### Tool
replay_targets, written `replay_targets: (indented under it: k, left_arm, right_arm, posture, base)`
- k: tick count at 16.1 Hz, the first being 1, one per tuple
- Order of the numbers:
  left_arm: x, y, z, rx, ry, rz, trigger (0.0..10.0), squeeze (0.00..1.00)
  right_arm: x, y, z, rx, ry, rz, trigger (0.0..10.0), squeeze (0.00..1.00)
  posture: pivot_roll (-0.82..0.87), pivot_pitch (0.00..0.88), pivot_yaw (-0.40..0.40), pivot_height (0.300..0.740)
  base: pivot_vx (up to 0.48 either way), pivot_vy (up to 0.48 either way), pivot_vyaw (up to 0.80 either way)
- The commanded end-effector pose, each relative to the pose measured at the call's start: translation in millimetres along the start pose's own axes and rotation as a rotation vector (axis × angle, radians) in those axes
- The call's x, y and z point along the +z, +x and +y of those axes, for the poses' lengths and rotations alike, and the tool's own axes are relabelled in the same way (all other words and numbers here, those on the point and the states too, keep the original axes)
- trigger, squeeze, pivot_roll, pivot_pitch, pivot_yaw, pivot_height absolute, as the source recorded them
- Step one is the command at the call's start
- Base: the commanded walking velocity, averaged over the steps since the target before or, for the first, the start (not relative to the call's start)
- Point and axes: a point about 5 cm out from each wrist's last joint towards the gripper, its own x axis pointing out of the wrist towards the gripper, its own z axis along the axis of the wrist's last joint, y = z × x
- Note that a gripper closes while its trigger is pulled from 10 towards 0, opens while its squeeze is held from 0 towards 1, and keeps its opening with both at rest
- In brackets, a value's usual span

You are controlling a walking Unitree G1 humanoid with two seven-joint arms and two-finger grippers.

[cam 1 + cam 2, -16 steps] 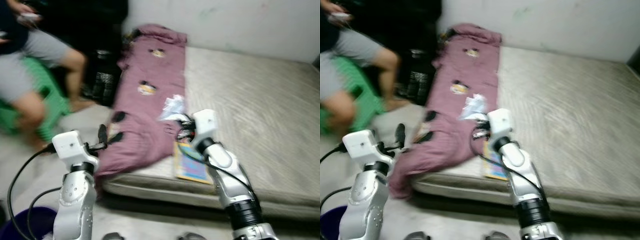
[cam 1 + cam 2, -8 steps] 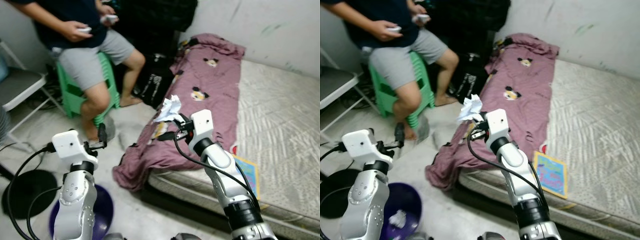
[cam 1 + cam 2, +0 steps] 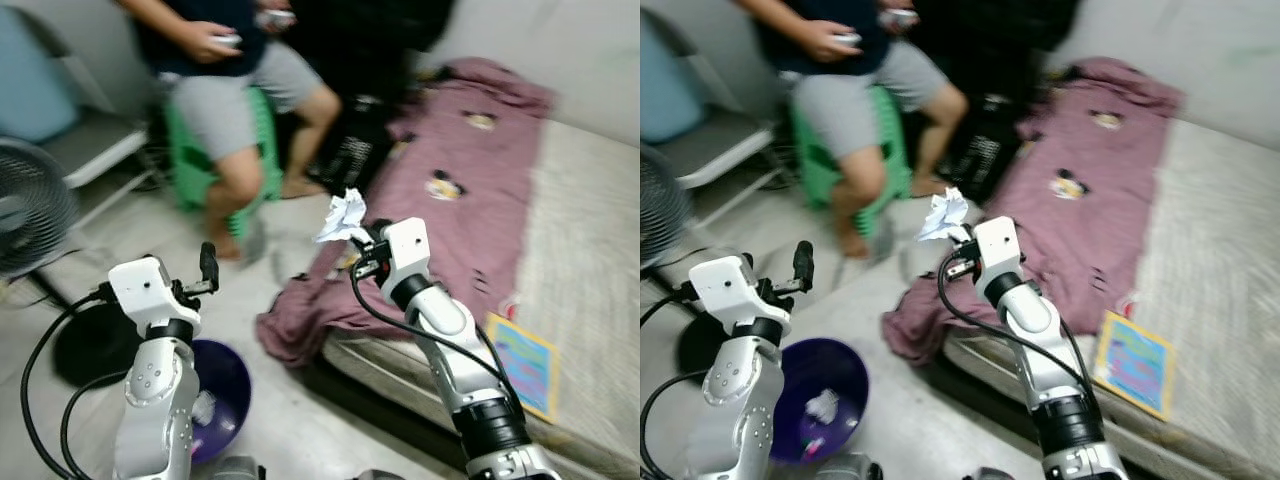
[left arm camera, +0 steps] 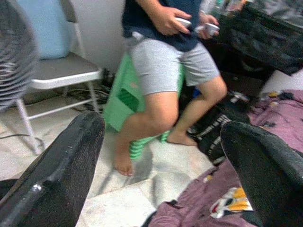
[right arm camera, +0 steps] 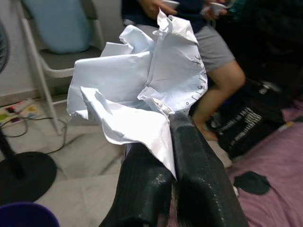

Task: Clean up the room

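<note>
Right fingers: the right gripper (image 5: 163,156) has its two black fingers (image 5: 199,165) pressed together on the lower edge of a crumpled white paper (image 5: 142,80), which fans out above them.
Paper's place: held up in the air in front of the robot, over the floor just off the corner of the mattress (image 3: 590,250), with the maroon blanket (image 3: 440,210) drooping off the bed behind it.
Left fingers: the left gripper (image 4: 165,156) hangs spread wide and holds nothing; it is raised at the robot's left side.
What has changed: across the last second the whole view has swung away from the bed toward the room's floor, so the robot has turned. The paper has kept its place in the pinch throughout, no longer over the blanket but over bare floor.
More fully in view: a purple bin (image 3: 825,395) on the floor below the left arm, with a few scraps in it; a standing fan (image 3: 30,215) at the far left; a person on a green stool (image 3: 200,165) with both hands on small controllers.
Meaning for the task: the pickup looks done and the carry is under way. The bin is low and to the left of the paper, well apart from it, so I judge the right arm has yet to cross and drop before letting go.
Risk: the grip is only on the paper's edge.
</note>
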Motion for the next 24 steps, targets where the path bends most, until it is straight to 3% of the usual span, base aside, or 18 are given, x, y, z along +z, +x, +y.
replay_targets:
  k: [1,24]
  left_arm:
    - [0.0,-0.5,-1.7,-0.001,-0.004,0.000,10.0,0.00]
    - [-0.3,-1.3,-7.1,-0.067,0.023,0.014,10.0,0.00]
  right_arm:
    - [2.8,0.6,-2.7,0.001,-0.011,-0.007,10.0,0.00]
    - [1.7,4.2,1.8,0.013,0.003,-0.008,10.0,0.00]
  posture:
    - [-0.07,0.000,-0.061,0.740]
    - [-0.06,0.000,-0.051,0.740]
  base:
    - [0.000,0.000,0.80]
    - [0.000,0.000,0.79]
